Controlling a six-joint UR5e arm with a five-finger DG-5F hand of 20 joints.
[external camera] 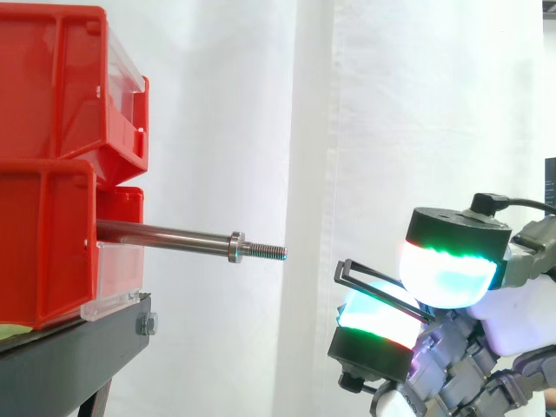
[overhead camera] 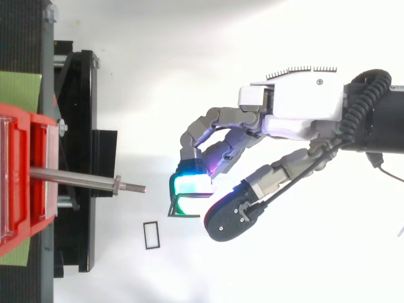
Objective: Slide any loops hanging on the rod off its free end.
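A steel rod [external camera: 174, 236] sticks out level from the lower red bin [external camera: 48, 252] toward the right, ending in a nut and a threaded free tip [external camera: 271, 252]. Nothing hangs on the rod [overhead camera: 76, 178]. My hand [overhead camera: 297, 107] is to the right of the tip and a little lower, well apart from it. Its fingers are curled, and a glowing finger pad [overhead camera: 189, 184] and the thumb pinch a thin black rectangular loop [overhead camera: 183, 216]. In the side view the loop [external camera: 369, 270] juts left from between the pads of the hand [external camera: 460, 356].
A second black rectangular loop [overhead camera: 145, 235] lies flat on the white surface below the rod's tip. Two red bins are stacked on a black stand [external camera: 78, 347] at the left. A white curtain hangs behind.
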